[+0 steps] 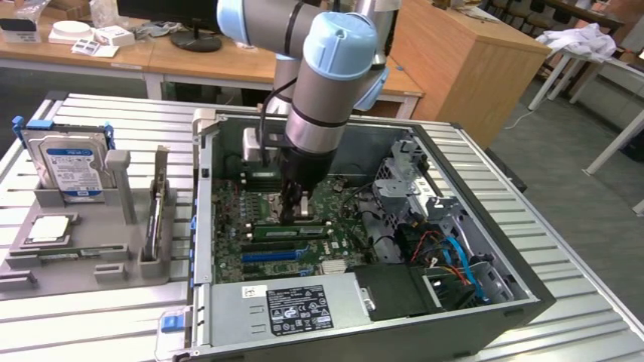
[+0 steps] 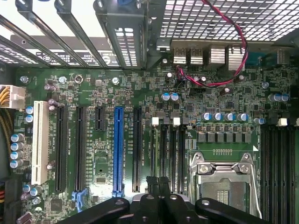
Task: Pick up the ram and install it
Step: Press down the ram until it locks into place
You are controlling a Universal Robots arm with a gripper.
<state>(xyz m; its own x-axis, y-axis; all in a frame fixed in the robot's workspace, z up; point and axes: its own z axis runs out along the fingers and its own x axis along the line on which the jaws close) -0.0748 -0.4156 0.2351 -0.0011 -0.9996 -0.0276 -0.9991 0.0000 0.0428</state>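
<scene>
On the exterior view's left, a grey holder tray [image 1: 86,253] lies on the ribbed metal counter [image 1: 101,317]. In the far part of this tray a silver hard drive [image 1: 69,164] with a blue label stands upright. Nearer, a small square chip [image 1: 48,228] lies flat in its own recess. On the right side of the tray a thin green board [image 1: 156,215] stands on its edge in a slot; it looks like an expansion card, but I cannot tell this for sure.

Just right of the tray stands the open computer case [image 1: 352,241], with the green motherboard [image 1: 292,226] lying flat inside. At its near edge sits the silver power supply [image 1: 292,305] with a black label. The robot arm [image 1: 322,90] reaches down into the middle of the case. The gripper [image 1: 299,205] is low over the motherboard, with its fingers brought together, and I see nothing held between them. Just near of the gripper the ram [image 1: 289,230] lies along the board, seated in a memory slot, with a blue slot [image 1: 270,255] a little nearer.

In the wrist view the dark fingers [image 2: 159,186] are closed over the motherboard [image 2: 210,102], between the long blue slot [image 2: 118,149] and the metal processor socket [image 2: 224,179].

On the right side of the case there are a metal drive cage [image 1: 403,181] and blue and orange cables [image 1: 458,256].
</scene>
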